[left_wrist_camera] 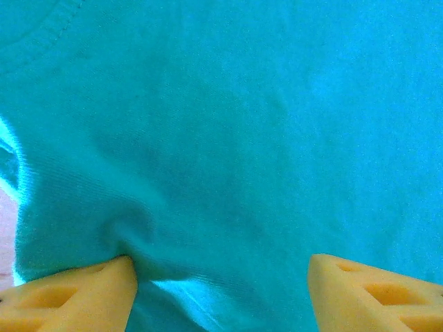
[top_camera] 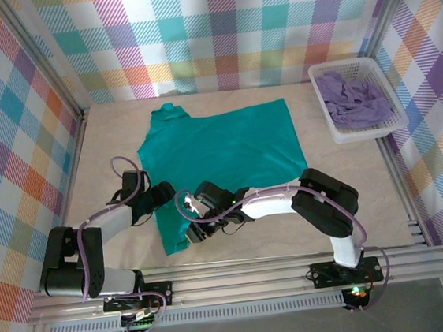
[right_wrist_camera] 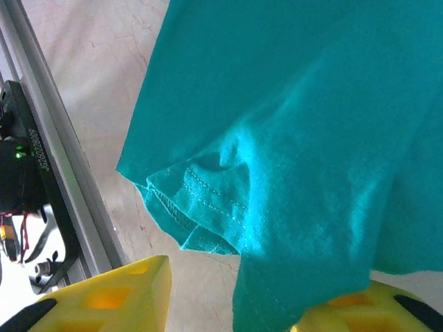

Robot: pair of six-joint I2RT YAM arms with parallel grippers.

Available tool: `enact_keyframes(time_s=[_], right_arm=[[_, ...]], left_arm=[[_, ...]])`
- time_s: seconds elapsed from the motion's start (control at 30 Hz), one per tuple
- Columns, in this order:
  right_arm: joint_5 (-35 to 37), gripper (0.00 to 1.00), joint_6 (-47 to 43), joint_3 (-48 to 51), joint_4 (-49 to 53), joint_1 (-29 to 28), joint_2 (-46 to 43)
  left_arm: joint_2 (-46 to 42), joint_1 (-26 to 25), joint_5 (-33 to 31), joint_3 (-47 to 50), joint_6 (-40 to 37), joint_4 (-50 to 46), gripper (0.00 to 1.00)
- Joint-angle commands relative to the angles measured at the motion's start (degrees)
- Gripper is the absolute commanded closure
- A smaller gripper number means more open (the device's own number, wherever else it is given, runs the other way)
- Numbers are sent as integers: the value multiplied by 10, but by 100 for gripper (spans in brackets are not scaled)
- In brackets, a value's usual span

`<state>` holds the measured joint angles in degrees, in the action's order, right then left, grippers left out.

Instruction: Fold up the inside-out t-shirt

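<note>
From the top external view, a teal-green short-sleeved cotton t-shirt [top_camera: 227, 145] is seen spread flat on the pale beige table [top_camera: 350, 184], towards the middle and far side. The left gripper [top_camera: 161, 196] is set against the shirt's left edge. The right gripper [top_camera: 192, 224] is lowered onto the near left corner of the cloth, just beside the left one. A white slatted plastic basket [top_camera: 341, 63] stands at the far right, well apart from the shirt, and a crumpled lavender-purple garment [top_camera: 353, 100] is held in it.

In the left wrist view, the left gripper [left_wrist_camera: 221, 290] is shown with its jaws parted wide. A ridge of the teal cloth [left_wrist_camera: 228, 138] is bunched against one yellow foam finger [left_wrist_camera: 69, 294]; nothing is pinched.

In the right wrist view, the right gripper [right_wrist_camera: 239, 304] is likewise seen with its jaws apart. A stitched hem of the shirt [right_wrist_camera: 291, 124] lies between them, and the cloth is draped over one yellow finger [right_wrist_camera: 360, 308] without being clamped. Pale lettering on the black strip [right_wrist_camera: 38, 149] beside the aluminium rail [right_wrist_camera: 62, 159] is too small to be read.
</note>
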<state>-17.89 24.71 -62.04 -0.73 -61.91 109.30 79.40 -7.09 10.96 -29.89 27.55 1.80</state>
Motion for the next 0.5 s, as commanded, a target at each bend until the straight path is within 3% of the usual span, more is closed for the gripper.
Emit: enact_keyframes(time_s=[0.0,0.17,0.33,0.47], right_arm=[[21,58,23,2,-5,4,-16],[47,81,54,0,53,12,-27],[24,93,84,43,48,12,-60],[17,96,99,64,54,12,-75]], left_arm=[[2,-2,-13,11,-9,-41,33],[-4,-3,-12,10,-9,-44,33],[-16,-2,-20,9,-11,-54,32],[-22,-3,-29,6,-15,-63,32]])
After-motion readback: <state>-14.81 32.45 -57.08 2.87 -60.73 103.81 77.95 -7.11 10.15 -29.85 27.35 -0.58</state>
